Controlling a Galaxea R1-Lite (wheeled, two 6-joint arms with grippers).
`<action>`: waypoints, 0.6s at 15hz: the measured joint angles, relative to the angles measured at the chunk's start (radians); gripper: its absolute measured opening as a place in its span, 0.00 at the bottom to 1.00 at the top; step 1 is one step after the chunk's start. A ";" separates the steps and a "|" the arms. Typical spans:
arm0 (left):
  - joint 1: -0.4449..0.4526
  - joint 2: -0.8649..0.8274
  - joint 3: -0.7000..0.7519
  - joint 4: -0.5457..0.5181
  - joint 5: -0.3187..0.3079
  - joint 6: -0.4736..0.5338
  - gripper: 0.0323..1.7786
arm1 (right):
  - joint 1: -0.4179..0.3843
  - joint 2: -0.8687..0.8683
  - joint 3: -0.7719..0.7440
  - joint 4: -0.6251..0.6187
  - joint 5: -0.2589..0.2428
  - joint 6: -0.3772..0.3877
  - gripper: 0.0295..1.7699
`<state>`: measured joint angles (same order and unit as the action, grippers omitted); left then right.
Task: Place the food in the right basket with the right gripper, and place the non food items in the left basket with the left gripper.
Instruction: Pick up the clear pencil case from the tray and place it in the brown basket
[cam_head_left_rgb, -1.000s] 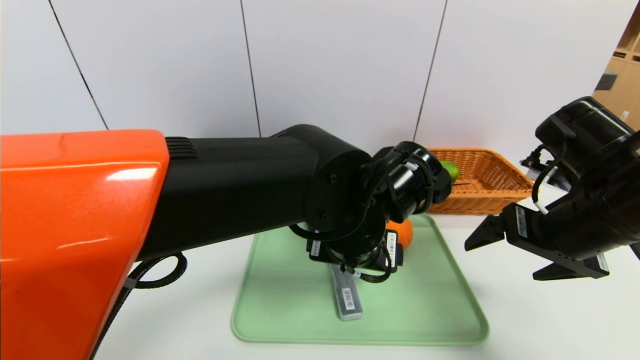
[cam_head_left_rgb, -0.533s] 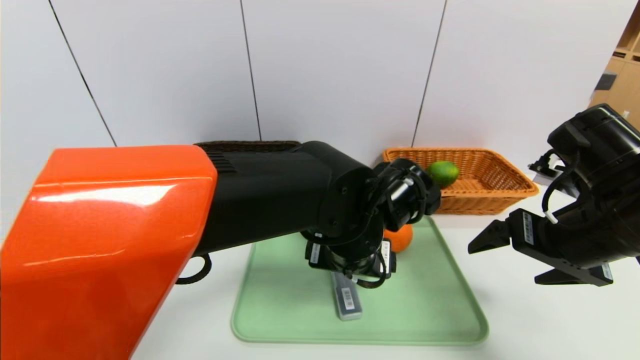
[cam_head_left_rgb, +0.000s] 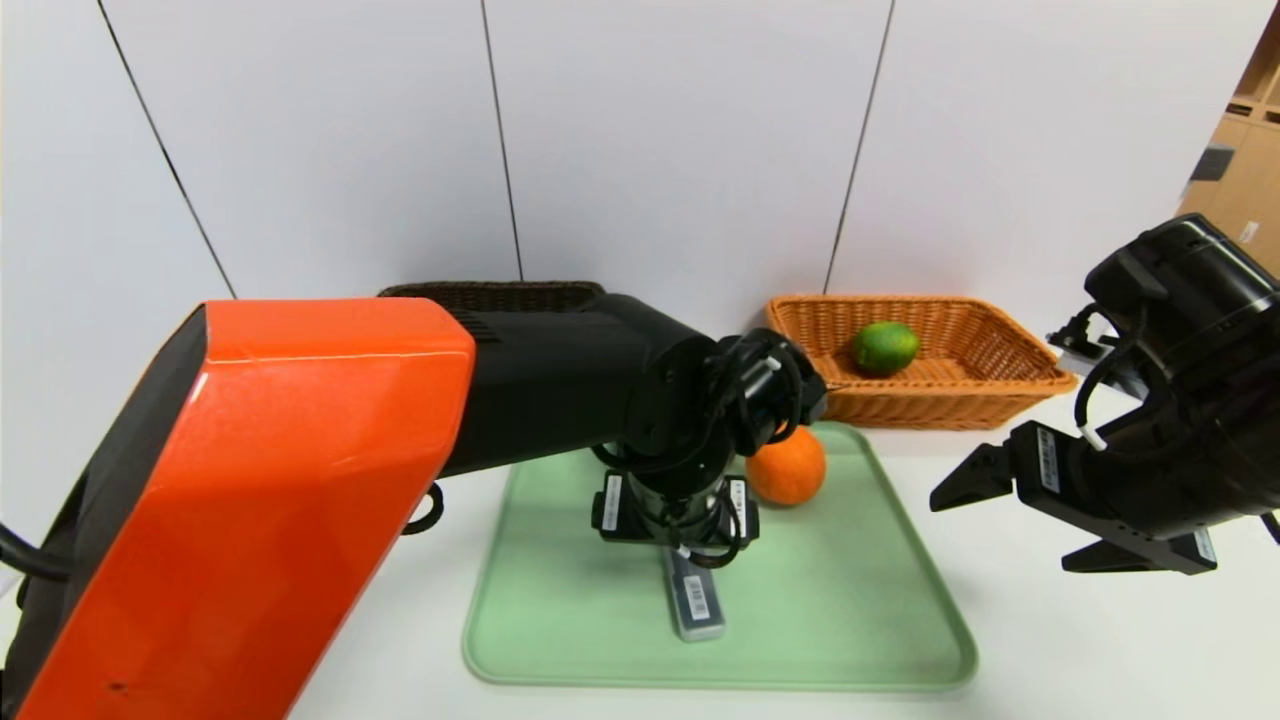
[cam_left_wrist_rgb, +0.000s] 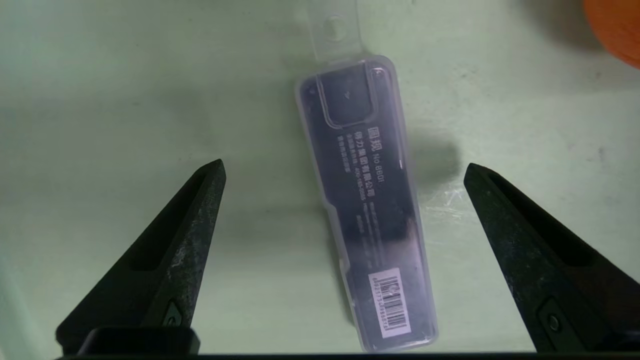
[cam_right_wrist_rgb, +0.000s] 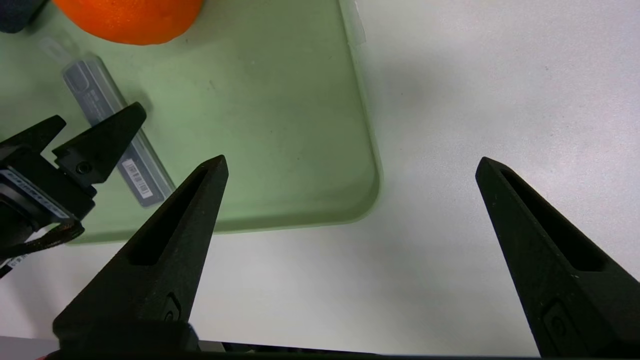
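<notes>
Case (cam_left_wrist_rgb: 367, 210), long, flat, grey under a clear plastic shell with a barcode label at one end, lay flat on the pale green tray (cam_head_left_rgb: 850, 620), roughly at tray centre. Left pincer (cam_left_wrist_rgb: 345, 172) hung directly over it, tips spread wide, one either side of the case and clear of it. Judged light and rigid, but the smooth shell looked slippery and the low profile leaves little edge to catch; best hold is probably across the narrow width near mid-length, tips pressed down to the tray before closing. The thin clear hang tab at the far end looked too flimsy to grip. Orange (cam_head_left_rgb: 787, 466) sat on the tray at about 1 o'clock from the case, close to the left wrist. Right pincer (cam_head_left_rgb: 1010, 520) was spread and empty above the surface (cam_head_left_rgb: 1100, 640), at 3 o'clock off the tray. Orange-tan basket (cam_head_left_rgb: 1010, 385) at 1 o'clock held the green citrus (cam_head_left_rgb: 885, 347) alone. Dark brown basket (cam_head_left_rgb: 490, 294) at 11 o'clock was mostly hidden behind the left arm; contents not visible.
</notes>
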<state>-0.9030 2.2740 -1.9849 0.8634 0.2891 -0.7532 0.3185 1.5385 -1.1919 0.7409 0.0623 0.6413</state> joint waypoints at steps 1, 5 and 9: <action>0.000 0.005 0.000 -0.002 -0.007 0.000 0.95 | 0.000 0.001 0.003 0.000 0.000 -0.001 0.97; 0.001 0.011 0.000 -0.004 -0.032 0.000 0.95 | -0.002 0.007 0.006 0.000 0.000 -0.002 0.97; 0.000 0.010 0.000 0.000 -0.055 0.000 0.95 | -0.003 0.016 0.006 -0.018 0.000 -0.003 0.97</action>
<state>-0.9030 2.2836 -1.9853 0.8638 0.2338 -0.7528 0.3155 1.5549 -1.1864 0.7230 0.0623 0.6387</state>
